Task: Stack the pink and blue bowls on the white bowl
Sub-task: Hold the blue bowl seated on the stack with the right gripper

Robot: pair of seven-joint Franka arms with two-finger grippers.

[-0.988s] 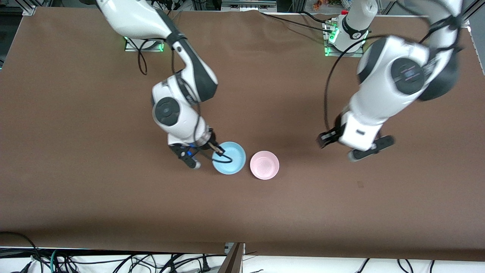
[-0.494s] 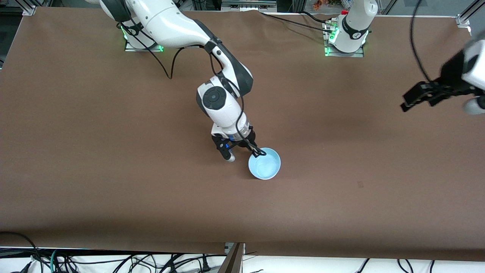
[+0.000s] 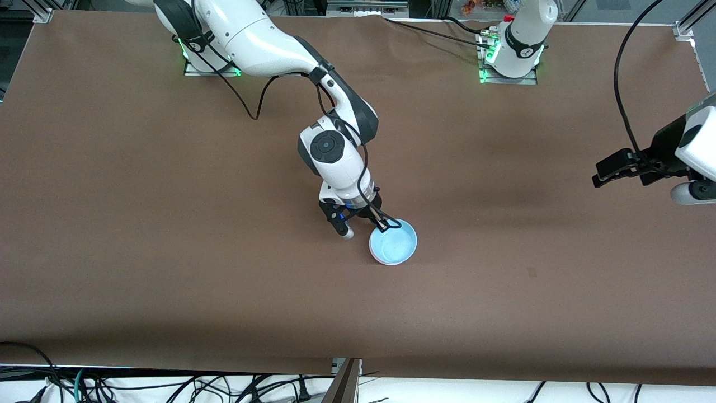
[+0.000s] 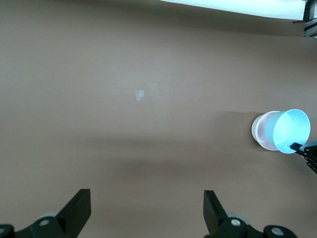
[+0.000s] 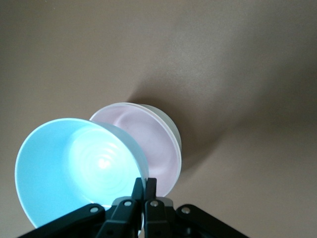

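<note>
My right gripper [image 3: 384, 225] [image 5: 144, 183] is shut on the rim of the light blue bowl [image 3: 394, 245] [image 5: 74, 163]. The bowl hangs tilted over the stack at mid-table. Under it the pink bowl [image 5: 148, 134] [image 4: 268, 131] sits nested in the white bowl [image 5: 172, 126] [image 4: 255, 133], of which only the rim and outer wall show. I cannot tell whether the blue bowl touches the pink one. My left gripper [image 3: 603, 171] [image 4: 147, 201] is open and holds nothing, raised over bare table toward the left arm's end, well away from the bowls.
The brown table cover [image 3: 168, 268] lies bare around the stack. Cables [image 3: 621, 84] hang by the left arm. The table's near edge [image 3: 224, 372] has wires below it.
The right arm carried the blue bowl toward the left arm's end until it came over the pink bowl. The left arm swung away to the table's end and its jaws widened.
</note>
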